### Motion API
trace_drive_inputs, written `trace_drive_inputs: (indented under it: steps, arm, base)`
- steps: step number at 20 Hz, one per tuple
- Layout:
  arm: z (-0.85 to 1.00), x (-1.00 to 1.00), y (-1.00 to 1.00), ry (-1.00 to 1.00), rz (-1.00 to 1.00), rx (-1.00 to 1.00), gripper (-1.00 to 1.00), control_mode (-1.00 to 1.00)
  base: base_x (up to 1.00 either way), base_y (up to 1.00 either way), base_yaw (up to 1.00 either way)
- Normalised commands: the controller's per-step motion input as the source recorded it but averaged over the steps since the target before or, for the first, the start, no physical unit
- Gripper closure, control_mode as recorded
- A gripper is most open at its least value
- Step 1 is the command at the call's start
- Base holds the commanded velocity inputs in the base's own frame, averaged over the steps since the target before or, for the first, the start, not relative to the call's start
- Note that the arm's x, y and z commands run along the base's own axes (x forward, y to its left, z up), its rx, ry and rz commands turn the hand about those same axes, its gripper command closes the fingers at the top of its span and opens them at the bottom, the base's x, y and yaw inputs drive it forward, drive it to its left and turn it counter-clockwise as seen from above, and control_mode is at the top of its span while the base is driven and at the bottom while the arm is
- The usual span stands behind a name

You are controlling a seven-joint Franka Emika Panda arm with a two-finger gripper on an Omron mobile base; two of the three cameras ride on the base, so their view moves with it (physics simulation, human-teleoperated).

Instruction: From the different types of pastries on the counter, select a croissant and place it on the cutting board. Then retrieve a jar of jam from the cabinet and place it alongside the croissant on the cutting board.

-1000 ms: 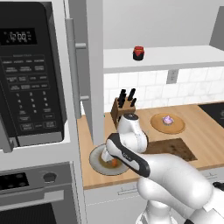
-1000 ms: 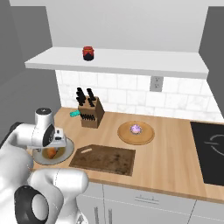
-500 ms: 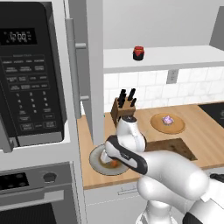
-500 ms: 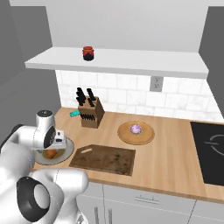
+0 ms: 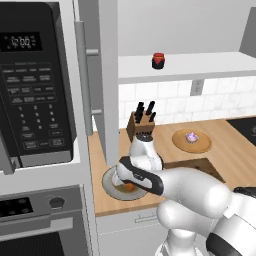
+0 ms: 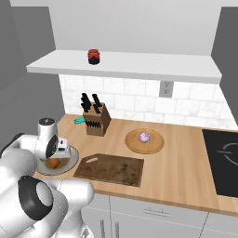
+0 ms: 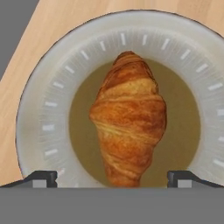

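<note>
Kitchen counter [image 6: 186,172] in light wood grain, white tile behind it, and the dark cutting board [image 6: 110,168] is my landmark for everything. Just off the board's handle end sits a grey plate [image 6: 69,160] with the croissant [image 6: 55,163] on it. From the right base view you only catch an orange sliver of it under the arm, and the left base view gives about the same peek [image 5: 128,187].

Hand view is where it gets good: the croissant [image 7: 129,118] lies dead centre on the plate [image 7: 48,105], browned ridges and all, running lengthwise up the frame. The gripper [image 7: 112,178] hangs right over it with its two tips spread wide, one on each side of the pastry's near end, nothing between them gripped, no contact that I can see.

Stuff the hand view doesn't give you: behind the board there's a knife block [image 6: 96,120] by the tiles, and past the board's far end a round wooden plate [image 6: 155,145] with the little pink frosted pastry [image 6: 145,136]. Up above the board, the red jam jar [image 6: 94,56] stands on the cabinet shelf [image 6: 139,69]. The left base view adds the open cabinet door [image 5: 102,75] with its bar handle and a black microwave [image 5: 35,85] further out on that side. The right base view adds a black cooktop [image 6: 223,160] well past the wooden plate.
</note>
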Motion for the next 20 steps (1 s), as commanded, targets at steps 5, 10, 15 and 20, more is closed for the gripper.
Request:
trace_drive_inputs:
  steps: [5, 10, 15, 20]
  arm:
    - [-0.04, 0.06, 0.0, 0.0, -0.04, 0.0, -1.0, -1.0]
    - [-0.11, 0.0, 0.0, 0.0, -0.03, 0.0, -1.0, -1.0]
    - [-0.09, 0.04, 0.0, 0.0, -0.01, 0.0, -1.0, -1.0]
    - [-0.15, 0.18, 0.0, 0.0, 0.0, -0.01, -1.0, -1.0]
  base:
    - [0.0, 0.0, 0.0]
    - [0.0, 0.0, 0.0]
    - [0.0, 0.0, 0.0]
    - [0.0, 0.0, 0.0]
